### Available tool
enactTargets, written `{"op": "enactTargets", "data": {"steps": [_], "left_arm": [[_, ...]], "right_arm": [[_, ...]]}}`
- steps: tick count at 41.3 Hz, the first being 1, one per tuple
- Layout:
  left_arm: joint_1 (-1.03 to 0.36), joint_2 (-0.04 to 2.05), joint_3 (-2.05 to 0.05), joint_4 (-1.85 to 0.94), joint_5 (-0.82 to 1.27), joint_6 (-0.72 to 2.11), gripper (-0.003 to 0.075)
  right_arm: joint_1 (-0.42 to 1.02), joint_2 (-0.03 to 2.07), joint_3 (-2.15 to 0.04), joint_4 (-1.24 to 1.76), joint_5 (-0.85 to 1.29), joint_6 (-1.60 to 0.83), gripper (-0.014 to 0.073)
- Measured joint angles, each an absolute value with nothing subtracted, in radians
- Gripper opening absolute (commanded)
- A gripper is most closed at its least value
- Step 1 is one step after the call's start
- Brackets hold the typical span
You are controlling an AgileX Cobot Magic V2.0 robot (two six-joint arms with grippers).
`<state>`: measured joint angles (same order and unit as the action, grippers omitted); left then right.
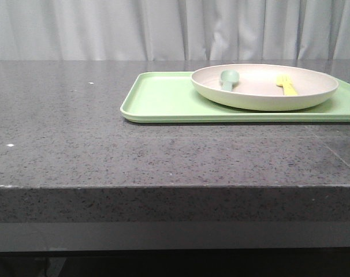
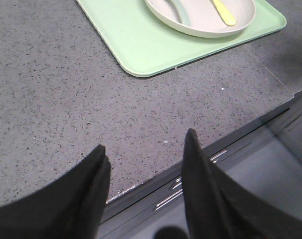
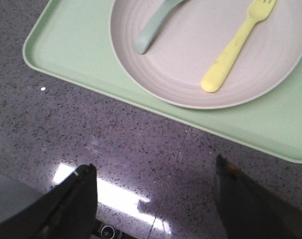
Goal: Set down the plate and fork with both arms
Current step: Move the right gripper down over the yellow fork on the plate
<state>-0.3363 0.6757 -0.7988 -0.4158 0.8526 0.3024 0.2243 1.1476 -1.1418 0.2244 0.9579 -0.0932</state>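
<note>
The cream-beige plate (image 1: 265,86) sits on the light-green tray (image 1: 163,98) at the right of the table. The yellow fork (image 1: 286,85) lies inside the plate on its right side, a pale grey-green spoon (image 1: 229,78) on its left. The plate (image 3: 206,55) and fork (image 3: 235,45) show in the right wrist view, and the plate (image 2: 201,22) and fork handle (image 2: 224,12) in the left wrist view. My left gripper (image 2: 146,149) is open and empty over the table's near edge. My right gripper (image 3: 153,172) is open and empty, short of the tray's near rim. Neither gripper shows in the front view.
The table is dark speckled stone (image 1: 77,133) with a thick front edge. A grey curtain (image 1: 105,29) hangs behind it. The tray's rim (image 3: 141,107) lies between my right gripper and the plate.
</note>
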Motion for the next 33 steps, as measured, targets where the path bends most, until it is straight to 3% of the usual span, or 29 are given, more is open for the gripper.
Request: {"op": "enactTargets", "data": {"steps": [15,33], "left_arm": [[-0.336,0.676,-0.799,-0.416,0.853,0.302,0.0335],[-0.336,0.676,-0.799,-0.416,0.853,0.302,0.0335]], "right_arm": [[0.224,1.561,-1.479,0.036,1.094,0.134,0.0517],[0.19,1.935,-1.865,0.015,1.232,0.276,0.0517]]}}
